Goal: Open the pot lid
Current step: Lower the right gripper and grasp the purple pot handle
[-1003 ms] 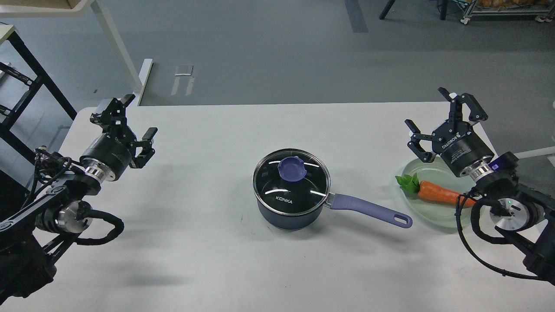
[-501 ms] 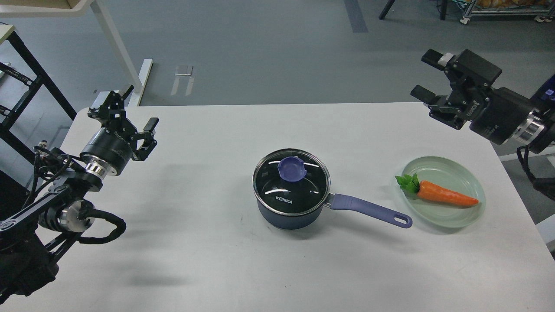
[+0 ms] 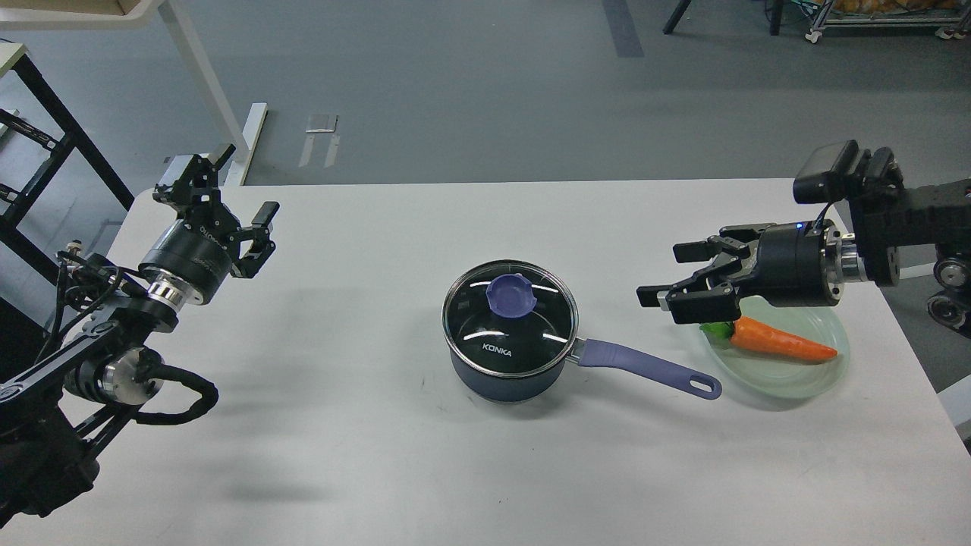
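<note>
A white table (image 3: 341,425) stands on a grey floor (image 3: 455,91), a black rack (image 3: 45,144) at its left. The pot (image 3: 510,356) sits mid-table, lid (image 3: 510,318) on. The right gripper (image 3: 667,274), fingers spread, hovers beside a plate (image 3: 796,383) with a carrot (image 3: 774,340). The left gripper (image 3: 235,188) is spread too.

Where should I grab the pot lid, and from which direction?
Take the lid by its purple knob, coming from straight above. The knob stands proud at the centre of the flat glass, and the rim sits flush in the pot. The open right end effector is nearest.
</note>
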`<state>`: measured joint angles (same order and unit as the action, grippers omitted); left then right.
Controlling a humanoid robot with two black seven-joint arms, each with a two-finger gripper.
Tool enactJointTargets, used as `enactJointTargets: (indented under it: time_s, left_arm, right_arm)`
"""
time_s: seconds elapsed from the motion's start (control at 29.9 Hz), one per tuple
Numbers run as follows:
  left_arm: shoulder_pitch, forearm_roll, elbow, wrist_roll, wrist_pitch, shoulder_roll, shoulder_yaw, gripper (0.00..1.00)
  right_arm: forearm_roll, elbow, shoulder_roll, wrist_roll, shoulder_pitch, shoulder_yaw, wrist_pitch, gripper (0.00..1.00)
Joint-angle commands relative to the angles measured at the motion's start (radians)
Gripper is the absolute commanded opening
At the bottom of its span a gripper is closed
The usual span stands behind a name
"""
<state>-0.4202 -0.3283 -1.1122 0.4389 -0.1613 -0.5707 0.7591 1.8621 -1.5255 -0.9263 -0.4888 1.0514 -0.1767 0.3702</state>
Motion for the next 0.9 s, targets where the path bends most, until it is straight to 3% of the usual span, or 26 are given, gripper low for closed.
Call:
enactJointTargets:
  time_s: [0.0, 0.6, 0.77, 0.87]
  left_arm:
    - [0.001, 0.0, -0.014, 0.0, 0.0, -0.001, 0.0, 0.99]
    - [0.003, -0.001, -0.032, -0.002, 0.002, -0.009, -0.001, 0.99]
    - [0.003, 0.0, -0.034, -0.002, 0.003, -0.008, 0.0, 0.99]
    - [0.003, 0.0, -0.043, -0.002, 0.003, -0.008, -0.001, 0.99]
  right_arm:
    - [0.072, -0.054, 0.001, 0.0, 0.005, 0.039, 0.001, 1.0]
    - [0.181, -0.01, 0.053, 0.0, -0.047, 0.109, 0.0, 0.97]
    - [0.181, 0.008, 0.063, 0.0, -0.056, 0.111, 0.0, 0.9]
    - [0.183, 0.019, 0.07, 0.0, -0.059, 0.109, 0.0, 0.79]
